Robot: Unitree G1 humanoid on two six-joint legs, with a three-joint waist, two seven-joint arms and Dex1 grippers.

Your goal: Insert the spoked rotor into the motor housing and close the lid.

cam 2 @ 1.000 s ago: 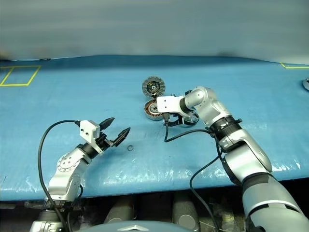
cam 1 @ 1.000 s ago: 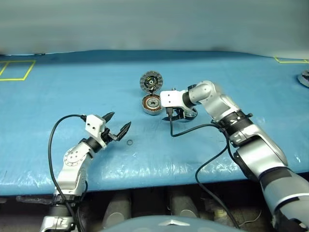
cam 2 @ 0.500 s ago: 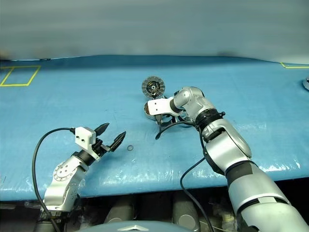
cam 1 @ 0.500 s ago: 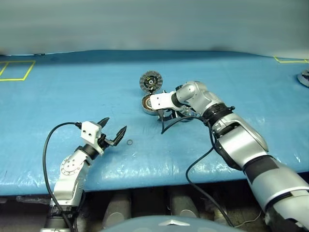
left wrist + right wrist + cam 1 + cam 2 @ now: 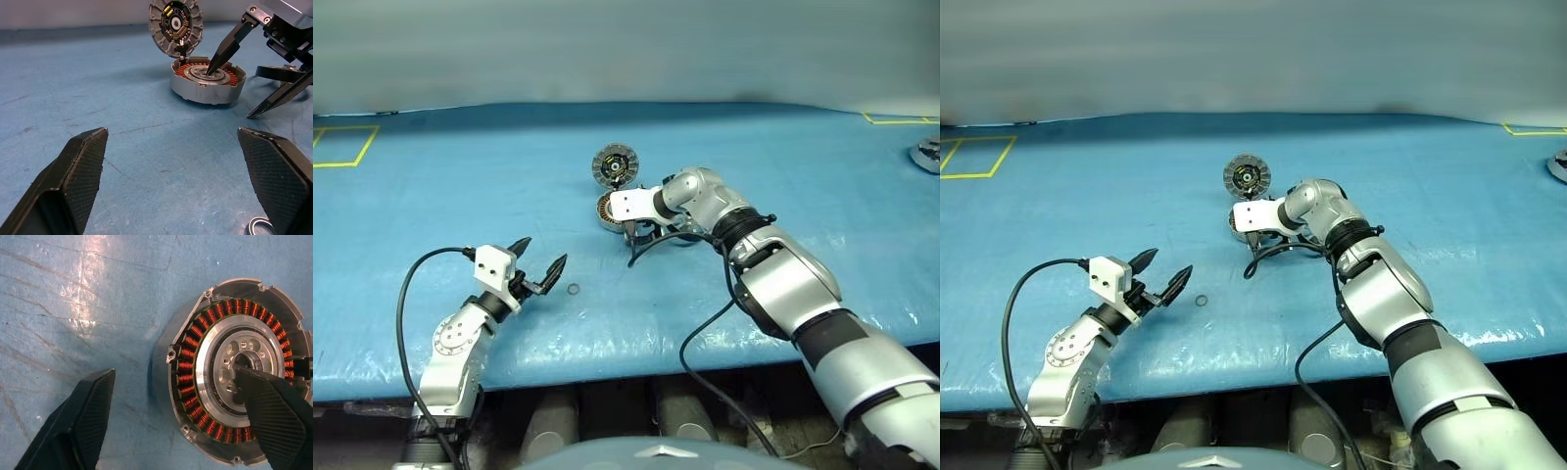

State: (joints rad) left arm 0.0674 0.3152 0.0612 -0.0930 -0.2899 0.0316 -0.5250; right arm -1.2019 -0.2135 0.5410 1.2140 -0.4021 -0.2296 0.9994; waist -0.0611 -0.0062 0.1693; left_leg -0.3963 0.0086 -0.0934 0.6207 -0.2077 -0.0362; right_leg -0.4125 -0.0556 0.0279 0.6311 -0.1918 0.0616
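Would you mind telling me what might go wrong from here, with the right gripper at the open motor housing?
1. The right gripper is open. One finger pokes into the motor housing at its centre hub, and the other is outside the wall. Closing could scrape the copper windings or drag the housing.
2. The lid stands open just behind. A nudge from the arm might tip it shut on an empty housing.

blue table cover | yellow tape square | small silvery metal ring
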